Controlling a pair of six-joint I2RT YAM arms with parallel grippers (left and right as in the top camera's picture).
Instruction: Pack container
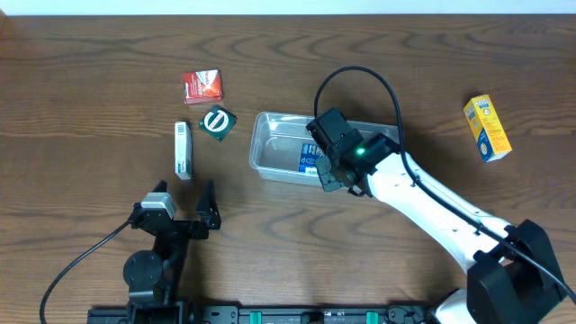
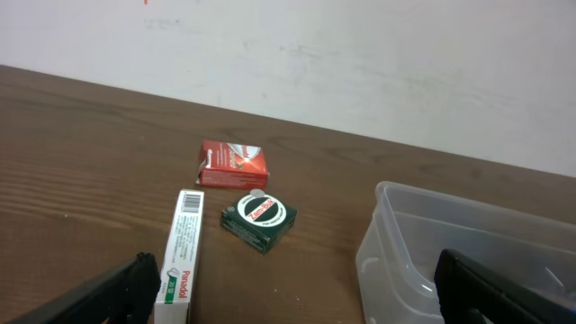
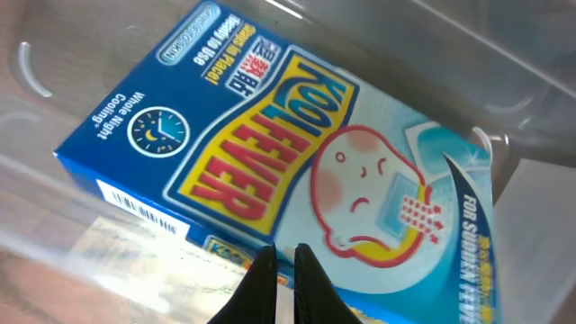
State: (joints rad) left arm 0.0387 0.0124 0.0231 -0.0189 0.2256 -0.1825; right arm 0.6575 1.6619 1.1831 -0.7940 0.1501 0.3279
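Observation:
The clear plastic container (image 1: 268, 144) sits mid-table and holds a blue Kool Fever box (image 1: 309, 160), which lies flat inside it. My right gripper (image 1: 335, 176) hangs over the container's near side. In the right wrist view its fingers (image 3: 284, 254) are shut together just above the near edge of the blue box (image 3: 297, 153), with nothing between them. The container wall (image 3: 513, 54) surrounds the box. My left gripper (image 1: 186, 194) is open and empty near the front left. In its wrist view the wide-apart fingers (image 2: 292, 292) frame the white, green and red boxes.
A white Panadol box (image 1: 183, 149) (image 2: 183, 256), a green box (image 1: 217, 121) (image 2: 259, 218) and a red box (image 1: 202, 86) (image 2: 232, 163) lie left of the container. A yellow box (image 1: 487, 128) lies at the far right.

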